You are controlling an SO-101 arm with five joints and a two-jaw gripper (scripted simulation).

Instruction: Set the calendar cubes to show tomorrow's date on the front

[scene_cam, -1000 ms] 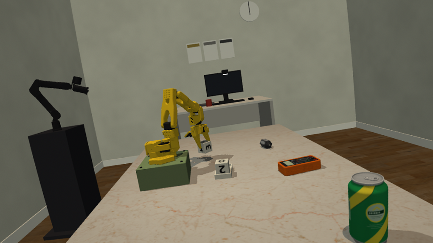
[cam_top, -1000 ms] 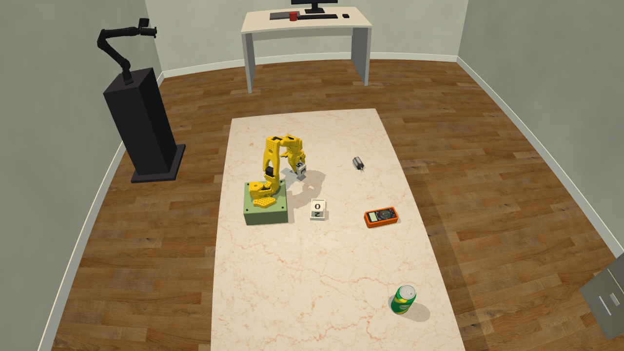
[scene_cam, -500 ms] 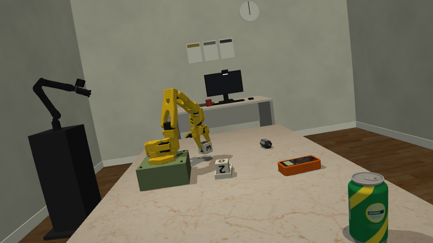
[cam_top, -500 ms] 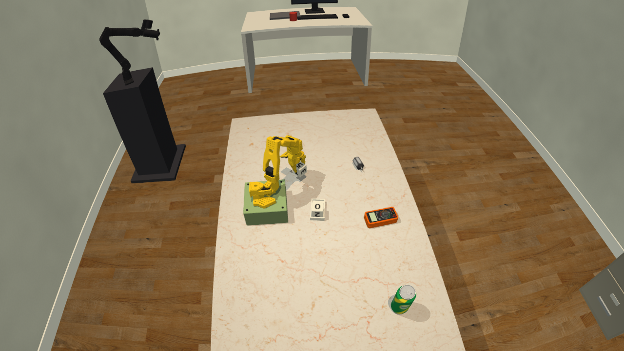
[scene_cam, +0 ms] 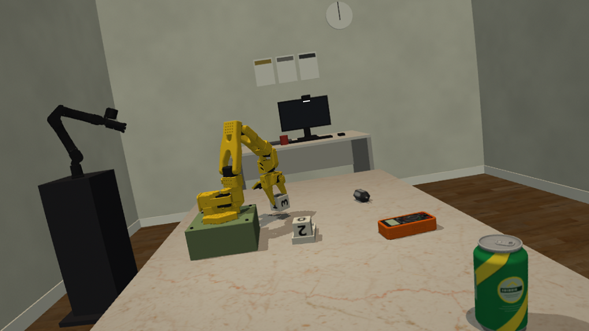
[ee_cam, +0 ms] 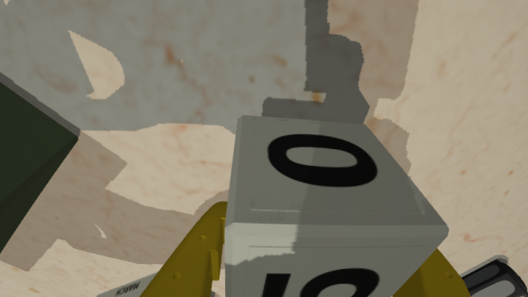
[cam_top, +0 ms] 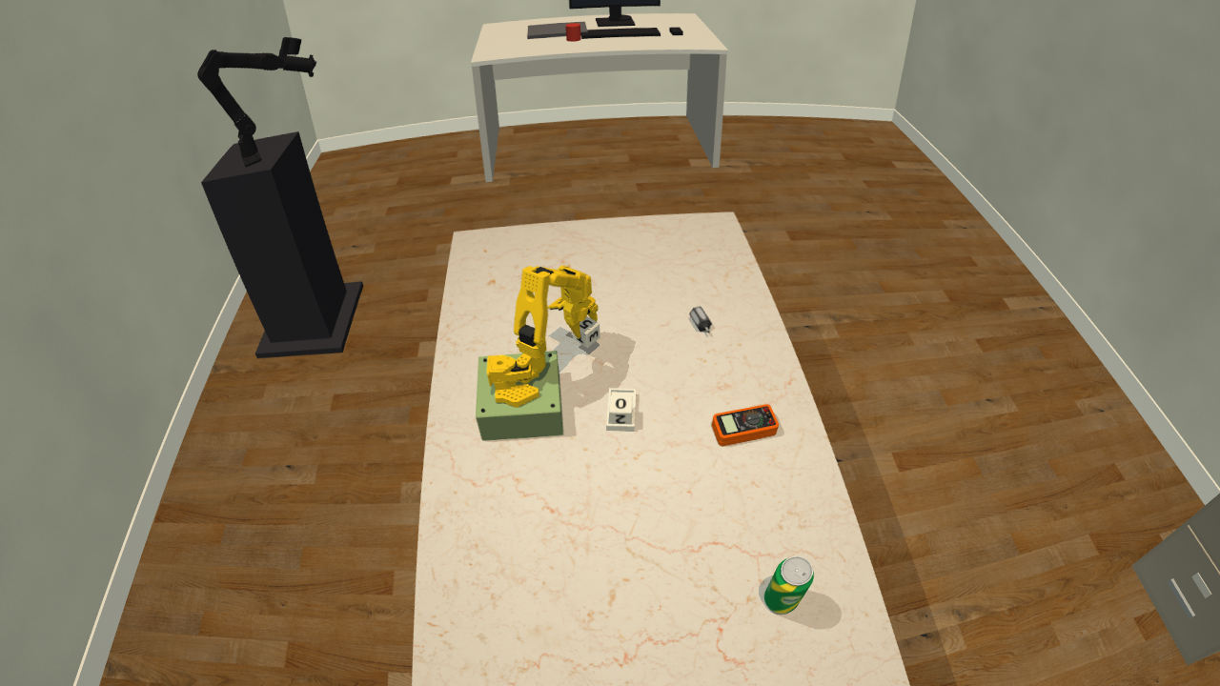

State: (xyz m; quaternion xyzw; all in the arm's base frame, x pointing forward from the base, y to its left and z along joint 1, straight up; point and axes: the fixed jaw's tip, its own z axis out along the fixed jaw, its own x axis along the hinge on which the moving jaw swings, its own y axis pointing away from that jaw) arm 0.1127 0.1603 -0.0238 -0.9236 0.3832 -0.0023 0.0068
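Carrying one cube (cam_top: pixel 590 333) (scene_cam: pixel 279 203) (ee_cam: pixel 330 177) clamped in our gripper (cam_top: pixel 586 328) (scene_cam: pixel 278 199) (ee_cam: pixel 313 247), above centre in the top view, we judge we must next turn it and lower it into the tray (cam_top: pixel 620 428) (scene_cam: pixel 303 239).

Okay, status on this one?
Pincer shut on cube, aloft. Other cube in tray. Nothing seen between held cube and tray.

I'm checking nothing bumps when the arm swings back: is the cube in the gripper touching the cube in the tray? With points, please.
Apart: the top view shows bare table between the held cube (cam_top: pixel 590 334) and the tray cube (cam_top: pixel 620 404).
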